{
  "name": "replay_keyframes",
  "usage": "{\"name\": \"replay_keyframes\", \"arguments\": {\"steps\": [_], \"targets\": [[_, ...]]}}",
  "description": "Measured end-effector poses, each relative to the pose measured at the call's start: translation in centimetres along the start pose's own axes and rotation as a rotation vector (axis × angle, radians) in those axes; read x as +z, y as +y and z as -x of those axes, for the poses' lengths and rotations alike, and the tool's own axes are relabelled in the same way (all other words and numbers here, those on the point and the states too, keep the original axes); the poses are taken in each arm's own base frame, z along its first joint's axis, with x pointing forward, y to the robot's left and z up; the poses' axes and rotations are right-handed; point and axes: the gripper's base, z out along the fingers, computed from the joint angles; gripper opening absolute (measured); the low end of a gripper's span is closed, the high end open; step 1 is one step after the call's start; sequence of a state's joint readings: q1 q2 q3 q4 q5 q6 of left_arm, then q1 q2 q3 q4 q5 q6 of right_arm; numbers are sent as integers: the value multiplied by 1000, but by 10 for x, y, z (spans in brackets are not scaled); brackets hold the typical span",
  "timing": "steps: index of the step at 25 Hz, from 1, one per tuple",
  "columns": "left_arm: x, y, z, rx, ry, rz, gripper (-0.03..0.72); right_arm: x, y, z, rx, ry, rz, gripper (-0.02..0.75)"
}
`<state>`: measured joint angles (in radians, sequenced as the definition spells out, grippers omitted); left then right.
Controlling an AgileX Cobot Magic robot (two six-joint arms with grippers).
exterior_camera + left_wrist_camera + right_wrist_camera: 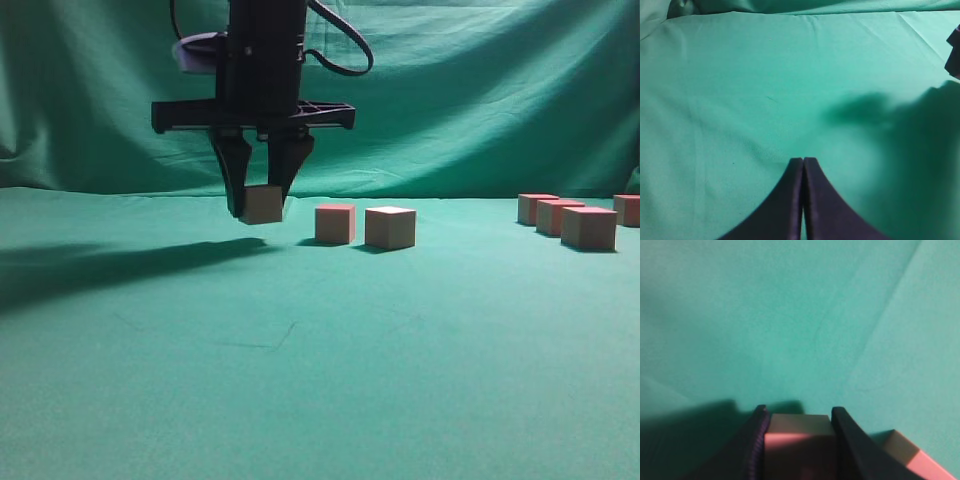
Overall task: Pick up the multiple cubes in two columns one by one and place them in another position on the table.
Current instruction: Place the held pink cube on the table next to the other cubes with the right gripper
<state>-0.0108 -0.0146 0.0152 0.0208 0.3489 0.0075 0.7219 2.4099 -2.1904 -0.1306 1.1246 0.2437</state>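
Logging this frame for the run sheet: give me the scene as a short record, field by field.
surface: table covered in green cloth
right gripper: shut on a cube, at the cloth or just above it
left gripper: shut, holds nothing, over bare cloth
cubes beside the held one: two, to its right, apart from each other
cubes at far right: four in a cluster
cubes in exterior view: seven

One cube [263, 204] pinched between dark gripper fingers, at table [300, 380] level; two cubes [335, 223] [390, 227] just beside it in a row — four more [588, 227] clustered far right on green cloth
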Motion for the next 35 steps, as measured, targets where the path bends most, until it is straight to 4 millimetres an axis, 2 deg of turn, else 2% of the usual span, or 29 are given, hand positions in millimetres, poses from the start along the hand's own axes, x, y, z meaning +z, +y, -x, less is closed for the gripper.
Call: {"name": "replay_keyframes", "arguments": {"steps": [9, 14, 35], "targets": [[0, 0, 0, 0, 0, 0, 0, 1, -3, -1, 78, 6, -34, 274], [0, 0, 0, 0, 0, 0, 0, 9, -2, -4, 90, 36, -40, 274], [0, 0, 0, 0, 0, 0, 0, 16, -1, -3, 98, 29, -36, 274]]}}
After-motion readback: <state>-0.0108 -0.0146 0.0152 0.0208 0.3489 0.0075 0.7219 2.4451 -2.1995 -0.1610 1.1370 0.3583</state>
